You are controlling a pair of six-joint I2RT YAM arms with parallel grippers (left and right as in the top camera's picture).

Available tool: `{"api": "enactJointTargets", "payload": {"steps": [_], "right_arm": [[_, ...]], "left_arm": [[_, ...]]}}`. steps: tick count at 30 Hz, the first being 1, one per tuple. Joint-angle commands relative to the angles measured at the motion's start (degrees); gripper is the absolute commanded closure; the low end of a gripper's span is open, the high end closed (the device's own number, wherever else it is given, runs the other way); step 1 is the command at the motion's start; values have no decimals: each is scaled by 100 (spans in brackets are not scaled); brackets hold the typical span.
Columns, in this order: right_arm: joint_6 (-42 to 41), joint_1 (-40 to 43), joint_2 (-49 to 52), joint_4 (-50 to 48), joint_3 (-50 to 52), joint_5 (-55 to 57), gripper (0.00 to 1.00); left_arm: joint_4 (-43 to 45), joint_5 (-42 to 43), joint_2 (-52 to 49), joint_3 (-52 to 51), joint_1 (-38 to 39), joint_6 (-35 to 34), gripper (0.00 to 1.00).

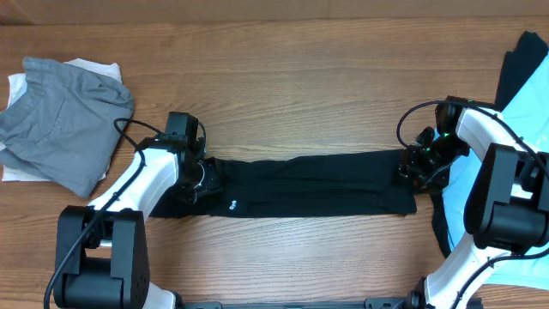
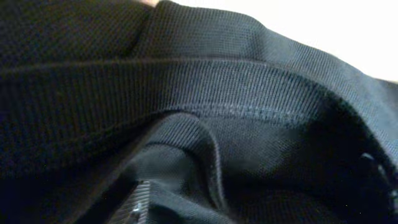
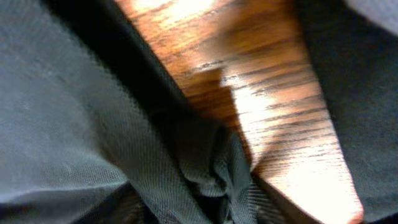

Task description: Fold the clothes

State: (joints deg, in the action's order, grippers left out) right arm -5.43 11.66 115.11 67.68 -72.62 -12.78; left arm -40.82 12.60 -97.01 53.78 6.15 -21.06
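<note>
The black shirt point(image 1: 309, 184) lies as a long strip across the table point(image 1: 300, 69). My left gripper point(image 1: 199, 178) is at its left end, my right gripper point(image 1: 413, 166) at its right; whether they grip, I cannot tell.

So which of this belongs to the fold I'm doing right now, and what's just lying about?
In the job: black T-shirt, lying as a long strip; left gripper and right gripper at its ends.
Lying aside, untouched: grey garment over a white garment, left; light blue garment and dark garment, right edge.
</note>
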Motion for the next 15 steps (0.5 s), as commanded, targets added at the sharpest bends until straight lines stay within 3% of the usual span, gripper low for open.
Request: {"api": "enactJointTargets", "payload": {"steps": [1,4,7,12,15], "right_arm": [[76,-17,264,-175,216,-369,68],[76,-17,264,-28,216,-452,72],[94,-39,264,-85,216,-656,96],[94,-39,264,-691,170,-984,96],[92,-4,264,-715,-229,-984,96]], "left_arm": [[210,-763,28,-107,-13,-313,41],[304,-920,28,-107,-15,-476,39],[634,-916,28,-107,-13,-476,39],[776,-752,31,66,-22,-448,38],[157,-487,46,750,-31,-179,36]]}}
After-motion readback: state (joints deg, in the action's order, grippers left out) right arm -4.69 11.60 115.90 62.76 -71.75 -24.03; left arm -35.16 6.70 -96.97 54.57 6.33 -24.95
